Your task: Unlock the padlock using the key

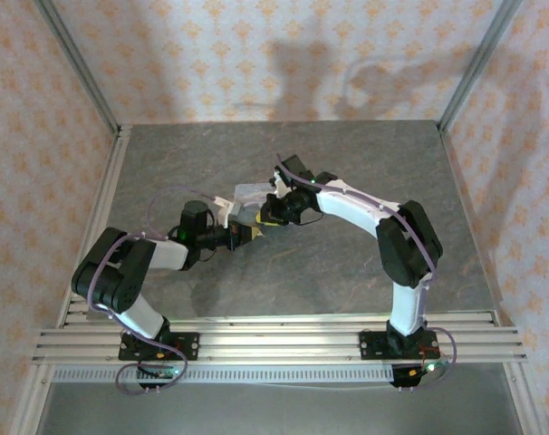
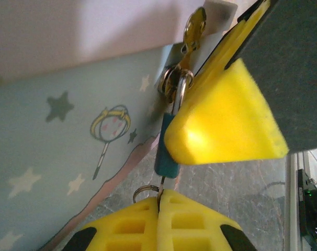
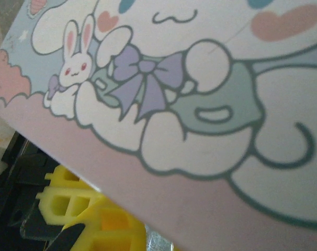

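Note:
The teal padlock hangs by its metal shackle from the brass latch of the cartoon tin. My left gripper is shut on the thin silvery key, whose blade enters the padlock's underside. The key's ring sticks out to the left of my fingers. My right gripper holds the padlock from the right. One yellow finger lies across its body and the other is hidden. In the top view my left gripper meets the right one at the tin's near edge.
The pale blue tin stands mid-table, and its printed lid sits close over my right finger. Grey table lies around it, inside patterned walls with metal rails at the near edge.

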`<action>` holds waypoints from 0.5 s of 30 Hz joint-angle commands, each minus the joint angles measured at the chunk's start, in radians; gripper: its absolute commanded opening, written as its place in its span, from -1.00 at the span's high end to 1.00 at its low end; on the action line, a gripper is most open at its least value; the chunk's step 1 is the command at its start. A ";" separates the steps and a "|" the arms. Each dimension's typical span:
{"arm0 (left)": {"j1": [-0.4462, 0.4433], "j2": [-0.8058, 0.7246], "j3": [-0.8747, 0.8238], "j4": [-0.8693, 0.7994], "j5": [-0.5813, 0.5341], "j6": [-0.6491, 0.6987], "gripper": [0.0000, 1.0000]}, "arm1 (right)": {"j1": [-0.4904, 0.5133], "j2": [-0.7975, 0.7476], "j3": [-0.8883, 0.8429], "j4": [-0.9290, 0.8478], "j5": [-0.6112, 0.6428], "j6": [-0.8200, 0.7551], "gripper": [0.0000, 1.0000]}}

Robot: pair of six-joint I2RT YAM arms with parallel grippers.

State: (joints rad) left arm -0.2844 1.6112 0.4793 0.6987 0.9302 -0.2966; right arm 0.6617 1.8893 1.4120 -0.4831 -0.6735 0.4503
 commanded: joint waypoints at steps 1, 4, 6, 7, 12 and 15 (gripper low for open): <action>-0.021 0.020 0.017 0.029 -0.071 0.019 1.00 | 0.029 0.007 -0.038 0.045 -0.003 0.038 0.99; -0.031 0.038 -0.002 0.043 -0.090 0.021 1.00 | 0.036 0.023 -0.062 0.079 0.001 0.057 1.00; -0.033 0.045 -0.018 0.053 -0.104 0.023 1.00 | 0.040 0.031 -0.076 0.100 0.007 0.068 0.99; -0.032 0.048 -0.027 0.057 -0.113 0.025 1.00 | 0.041 0.032 -0.080 0.107 0.010 0.072 0.99; -0.035 0.045 -0.048 0.030 -0.160 0.045 1.00 | 0.048 0.031 -0.120 0.155 0.061 0.106 0.90; -0.043 0.042 -0.047 -0.019 -0.177 0.078 1.00 | 0.050 0.025 -0.149 0.192 0.088 0.139 0.64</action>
State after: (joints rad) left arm -0.3241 1.6566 0.4343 0.6853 0.8181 -0.2695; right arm 0.7010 1.9121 1.2915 -0.3332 -0.6182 0.5426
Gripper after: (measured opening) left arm 0.046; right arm 0.152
